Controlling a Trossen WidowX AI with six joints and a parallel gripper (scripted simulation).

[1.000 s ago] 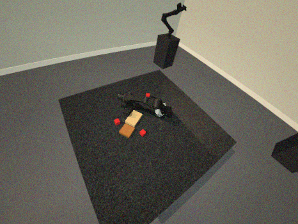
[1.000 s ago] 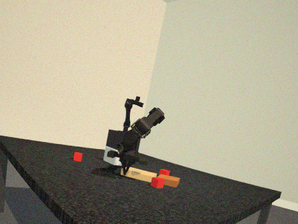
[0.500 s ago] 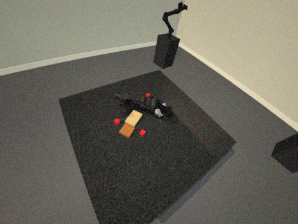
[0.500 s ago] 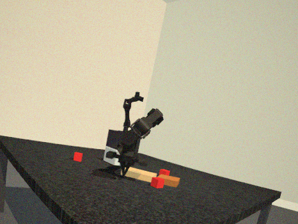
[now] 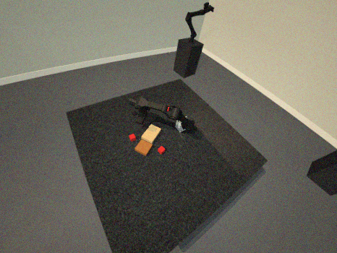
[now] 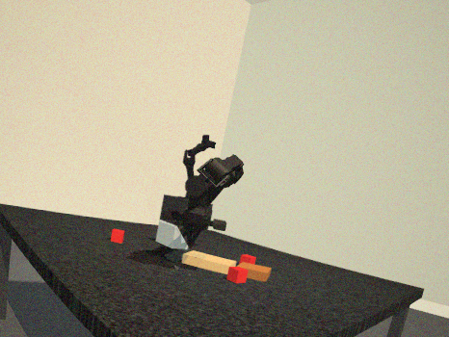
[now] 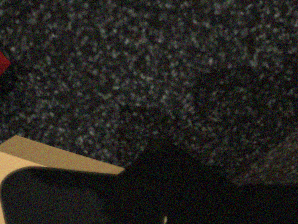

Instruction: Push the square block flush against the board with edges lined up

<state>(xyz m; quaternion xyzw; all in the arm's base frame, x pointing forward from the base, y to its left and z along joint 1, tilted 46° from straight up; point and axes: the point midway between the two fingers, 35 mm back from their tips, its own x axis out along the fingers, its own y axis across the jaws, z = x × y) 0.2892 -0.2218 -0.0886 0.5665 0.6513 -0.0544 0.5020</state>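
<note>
The light wooden board [image 5: 151, 134] [image 6: 209, 261] [image 7: 70, 156] lies flat. The orange-brown square block [image 5: 143, 147] [image 6: 256, 272] lies flat at the board's near end in the top view. Their facing sides look together and their long edges look nearly even; a thin gap cannot be ruled out. In the exterior view a red cube partly hides the joint. My gripper [image 5: 142, 121] is shut and empty, by the board's far end, away from the block. Its dark fingers cover part of the board in the wrist view. Whether they touch the board is hidden.
One red cube [image 5: 132, 137] lies left of the board and another red cube [image 5: 161, 149] right of the block. A third red cube [image 5: 168, 108] [image 6: 118, 236] lies beyond the arm. A light blue-grey piece [image 5: 179, 126] [image 6: 170, 234] is by the arm's base.
</note>
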